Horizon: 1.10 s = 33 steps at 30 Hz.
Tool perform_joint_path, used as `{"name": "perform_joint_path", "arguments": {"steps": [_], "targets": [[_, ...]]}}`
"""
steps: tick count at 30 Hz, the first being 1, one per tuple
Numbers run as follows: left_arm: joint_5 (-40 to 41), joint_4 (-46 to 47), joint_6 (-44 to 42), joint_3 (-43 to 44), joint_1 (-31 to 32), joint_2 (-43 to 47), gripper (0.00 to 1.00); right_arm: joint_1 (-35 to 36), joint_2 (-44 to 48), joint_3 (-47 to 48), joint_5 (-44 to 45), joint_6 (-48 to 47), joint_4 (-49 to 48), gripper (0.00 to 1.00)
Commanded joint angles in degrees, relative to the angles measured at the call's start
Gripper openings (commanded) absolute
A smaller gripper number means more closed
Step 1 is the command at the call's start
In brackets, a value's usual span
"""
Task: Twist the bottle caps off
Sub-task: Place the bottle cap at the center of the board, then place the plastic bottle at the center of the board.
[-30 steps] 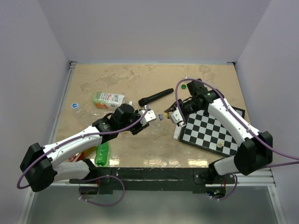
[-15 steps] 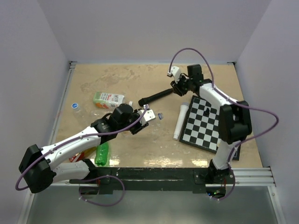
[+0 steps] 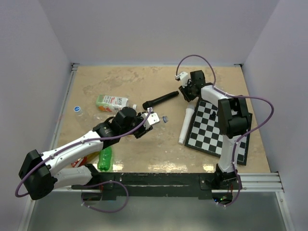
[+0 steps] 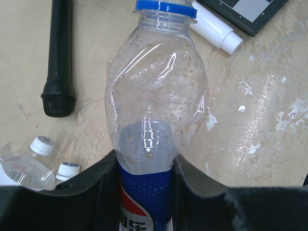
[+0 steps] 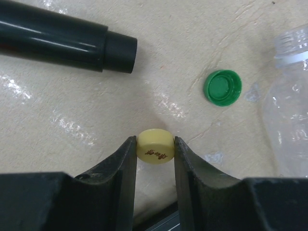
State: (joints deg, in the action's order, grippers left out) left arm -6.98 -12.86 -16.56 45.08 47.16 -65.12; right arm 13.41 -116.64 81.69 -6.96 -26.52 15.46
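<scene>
My left gripper is shut on the Pepsi bottle, clamping its blue label. The crinkled clear upper part points away, and its blue neck ring sits at the top edge of the left wrist view, so the mouth is cut off. My right gripper is at the back of the table, shut on a small pale-yellow cap with red print. It hovers just over the tabletop. A green cap lies loose beyond it. A clear capless bottle lies to the right.
A black microphone and a white microphone lie between the arms. The chessboard is at the right. A white-and-green juice bottle, a clear bottle with a blue cap and a green bottle are at the left. Two white-capped bottles lie near the left gripper.
My right arm swung from the Pepsi bottle's mouth to the back of the table, beside the black microphone's end. The left arm and its bottle have stayed put.
</scene>
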Motion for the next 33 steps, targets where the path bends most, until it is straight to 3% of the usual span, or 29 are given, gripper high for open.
{"name": "perform_joint_path", "arguments": {"steps": [1,5,12,17,18,19,20,21,23,25,26,33], "targets": [[0.22,2.67,-0.05,0.01,-0.22,1.23,0.00,-0.14,-0.34,4.17,1.51,1.56,-1.75,0.36],[0.57,2.67,0.03,0.01,-0.22,1.23,0.00,-0.14,0.18,4.88,0.99,1.48,-0.79,0.52],[0.48,2.84,0.12,0.01,-0.22,1.23,0.00,-0.22,9.39,3.74,-5.85,-2.29,2.37,0.58],[-0.57,3.72,0.64,-0.08,-0.22,2.10,0.00,-0.14,22.31,-2.48,-26.13,-15.37,5.89,0.58],[-1.01,4.24,0.82,-0.25,-0.22,2.63,0.00,-0.14,25.12,-3.89,-33.83,-17.92,6.15,0.61],[-1.62,4.95,1.17,-0.60,-0.31,2.98,0.00,-0.22,27.32,-5.30,-41.39,-20.21,7.03,0.69],[-2.41,5.56,1.26,-0.96,-0.40,3.68,0.00,-0.14,29.26,-6.62,-46.69,-22.06,7.21,0.98],[-3.03,6.26,1.52,-1.13,-0.40,3.95,0.00,0.04,29.97,-7.68,-54.22,-26.26,10.69,0.98],[-3.91,7.15,1.97,-1.49,-0.66,4.39,0.00,1.00,28.93,-6.47,-63.93,-46.40,26.20,0.98],[-4.62,7.59,2.40,-1.66,-0.92,4.56,0.00,4.85,25.25,-2.26,-63.45,-67.17,45.36,0.98],[-4.97,7.76,2.58,-1.66,-1.10,4.57,0.00,6.35,23.49,-0.67,-63.09,-67.52,48.75,0.98],[-5.76,8.82,3.46,-2.01,-2.24,4.48,0.00,12.07,25.58,-3.64,-64.05,-69.98,48.78,0.98]]}}
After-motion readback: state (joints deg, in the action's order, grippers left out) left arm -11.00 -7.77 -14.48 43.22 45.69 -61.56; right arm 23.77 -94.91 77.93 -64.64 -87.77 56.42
